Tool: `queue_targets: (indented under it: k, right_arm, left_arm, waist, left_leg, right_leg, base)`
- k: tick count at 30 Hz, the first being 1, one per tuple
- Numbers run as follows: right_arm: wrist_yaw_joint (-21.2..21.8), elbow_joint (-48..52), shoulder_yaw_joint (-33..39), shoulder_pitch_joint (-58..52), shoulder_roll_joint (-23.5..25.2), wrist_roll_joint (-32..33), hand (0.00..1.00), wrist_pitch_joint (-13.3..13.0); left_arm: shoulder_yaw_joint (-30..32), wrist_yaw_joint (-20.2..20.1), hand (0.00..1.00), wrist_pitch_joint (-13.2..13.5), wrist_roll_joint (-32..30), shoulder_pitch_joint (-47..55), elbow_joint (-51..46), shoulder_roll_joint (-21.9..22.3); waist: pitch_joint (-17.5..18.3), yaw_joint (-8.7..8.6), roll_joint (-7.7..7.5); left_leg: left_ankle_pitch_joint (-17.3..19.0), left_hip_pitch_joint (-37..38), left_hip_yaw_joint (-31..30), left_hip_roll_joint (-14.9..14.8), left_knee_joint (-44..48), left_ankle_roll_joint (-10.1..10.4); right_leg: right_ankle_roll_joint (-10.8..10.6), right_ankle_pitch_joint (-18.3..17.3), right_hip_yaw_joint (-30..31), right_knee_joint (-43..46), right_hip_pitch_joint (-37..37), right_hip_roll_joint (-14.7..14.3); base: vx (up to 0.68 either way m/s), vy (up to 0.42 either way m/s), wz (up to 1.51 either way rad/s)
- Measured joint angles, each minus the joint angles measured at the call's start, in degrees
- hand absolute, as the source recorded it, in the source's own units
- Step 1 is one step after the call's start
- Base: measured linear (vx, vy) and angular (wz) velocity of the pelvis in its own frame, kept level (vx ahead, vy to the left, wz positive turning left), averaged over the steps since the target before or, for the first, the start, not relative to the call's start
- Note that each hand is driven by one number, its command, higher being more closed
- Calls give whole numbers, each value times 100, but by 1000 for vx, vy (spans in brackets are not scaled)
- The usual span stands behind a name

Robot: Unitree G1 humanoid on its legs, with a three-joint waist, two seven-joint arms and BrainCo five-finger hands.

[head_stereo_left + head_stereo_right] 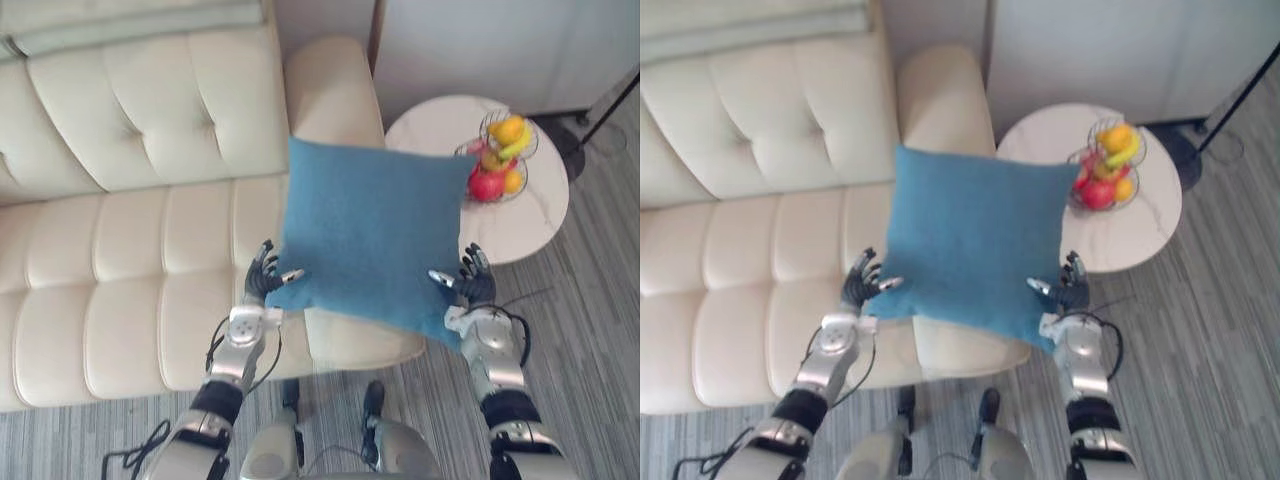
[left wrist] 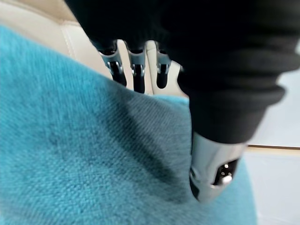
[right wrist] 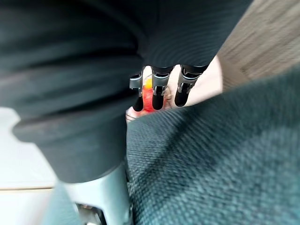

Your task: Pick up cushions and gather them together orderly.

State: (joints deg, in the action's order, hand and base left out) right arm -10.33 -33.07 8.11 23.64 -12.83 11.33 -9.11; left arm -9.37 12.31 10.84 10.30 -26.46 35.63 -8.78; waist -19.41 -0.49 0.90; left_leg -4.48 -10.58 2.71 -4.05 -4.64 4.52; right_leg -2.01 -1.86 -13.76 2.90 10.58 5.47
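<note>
I've got the blue cushion [image 1: 375, 235] in the air over the sofa's [image 1: 120, 260] right end, left hand [image 1: 264, 275] open at its left edge, right hand [image 1: 474, 282] open at its right. On the round table [image 1: 530, 225] far right, a wire basket [image 1: 484, 122] holds red and yellow fruit [image 1: 487, 184].

I'm looking down on a cream tufted sofa [image 1: 120, 250], its armrest sitting just beside a round white table [image 1: 430, 130] that is carrying fruit [image 1: 488, 184]. Grey striped flooring [image 1: 590, 300] is running beneath, a pale wall [image 1: 480, 50] is rising behind, and a black stand base [image 1: 572, 155] is resting near the table.
</note>
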Motion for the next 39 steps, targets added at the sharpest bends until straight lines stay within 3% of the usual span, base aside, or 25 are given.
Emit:
queue_targets:
  k: [3, 4, 5, 6, 12, 20, 29, 34, 39]
  right_arm:
    - [-203, -238, -61, 450, 78, 7, 0, -44]
    - [-250, -287, -65, 547, 125, 7, 100, -66]
    - [-289, -303, -72, 601, 144, 7, 100, -69]
    - [-347, -388, -132, 688, 147, 9, 100, -111]
    - [-436, -384, -217, 811, 147, 229, 100, -295]
    - [-455, 128, -600, 366, 120, 507, 100, -403]
    - [-465, 1913, -1138, -1455, 153, 653, 100, -222]
    - [-369, 2821, -1348, -2334, 157, 428, 100, -208]
    - [-316, 3647, -1578, -3109, 176, 203, 100, -224]
  left_arm:
    - [-150, 149, 0, 8, 9, -453, 202, -62]
    - [-187, 185, 0, 7, 7, -571, 253, -66]
    - [-191, 220, 0, 7, 7, -633, 268, -78]
    - [-195, 254, 100, 8, 4, -740, 313, -86]
    - [-417, 445, 100, 57, -4, -1002, 318, -110]
    - [-692, 554, 100, 134, 236, -873, -541, -145]
    - [-1041, 589, 100, 141, 453, 707, -2498, -148]
    - [-1041, 481, 100, 187, 681, 1799, -3220, -167]
    - [-1028, 356, 100, 398, 897, 2846, -3952, -147]
  waist:
    - [-165, 2, 8]
    - [-219, 8, -1]
    - [-260, 15, -1]
    - [-330, 10, 7]
    - [-380, 33, 9]
    - [-381, 58, 13]
    - [-290, 57, 119]
    - [210, 70, 239]
    - [612, 84, 291]
  left_leg:
    - [-56, -221, 40, -9, 0, 15]
    - [-90, -253, 65, -8, -6, 18]
    - [-101, -263, 85, -10, -7, 20]
    - [-104, -264, 116, -9, -7, 18]
    - [-203, -468, 159, -21, -20, 30]
    - [-224, -200, 192, -37, -115, 40]
    - [-221, 472, 183, 18, -115, 41]
    - [-192, 689, 151, 7, -115, 60]
    - [30, 977, 123, -25, -117, 44]
  right_leg:
    - [7, 70, 63, 46, 272, 0]
    - [20, 91, 88, 64, 332, 1]
    - [30, 100, 116, 80, 357, 1]
    - [26, 108, 138, 81, 367, 1]
    - [48, 203, 203, 96, 607, -18]
    - [44, 271, 220, -75, 326, -45]
    - [30, 301, 184, -498, -608, -41]
    - [30, 298, 180, -601, -912, -75]
    - [-27, 245, 118, -662, -1264, -148]
  base:
    - [-70, 12, -10]
    - [-40, 4, -11]
    - [-41, 1, -9]
    - [-53, 4, -11]
    - [-50, 3, -5]
    - [18, 2, -1]
    - [63, 0, 5]
    - [6, -2, 9]
    - [-46, 6, 8]
